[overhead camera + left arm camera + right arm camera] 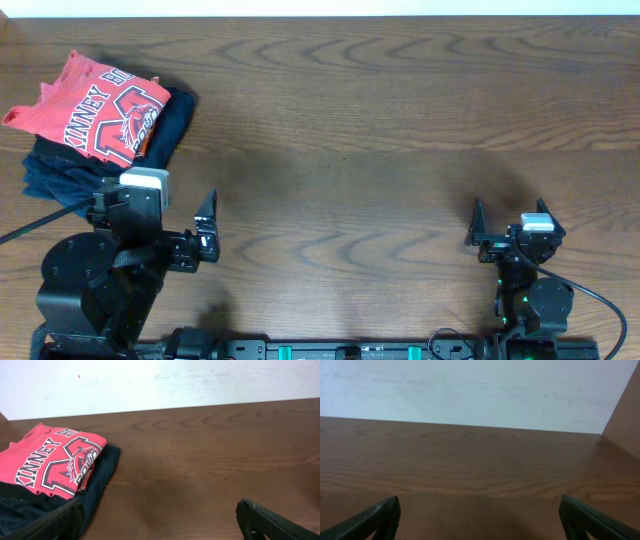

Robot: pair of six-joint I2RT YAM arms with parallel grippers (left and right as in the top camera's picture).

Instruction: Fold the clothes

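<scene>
step: judging by the layout, the fold looks done. T-shirt [100,110] lies as a compact folded rectangle, print up, and neither arm touches it.
table [380,130]: dark wood, bare from the middle to the right side; pale wall behind the far edge.
dark garments [172,125]: folded stack at the far-left corner, just ahead of the left arm. The edge nearest the arm looks navy, the right side blacker. How many layers there are, I can't tell.
T-shirt location: on top of that stack, touching it, skewed a bit, so the dark cloth shows to the right and on the near side.
left gripper [157,510]: fingers spread wide, nothing between them, high over the wood, near the stack's right near corner but apart from it.
right gripper [480,505]: spread wide too, empty, near the table's front edge, well apart from the clothes.
next: if a touch-up is needed, only the left arm is close. It must pinch the red layer alone.
in the way: the dark stack underneath, easy to catch along with the shirt. The left arm's cable [30,228] runs just beside the navy edge.
</scene>
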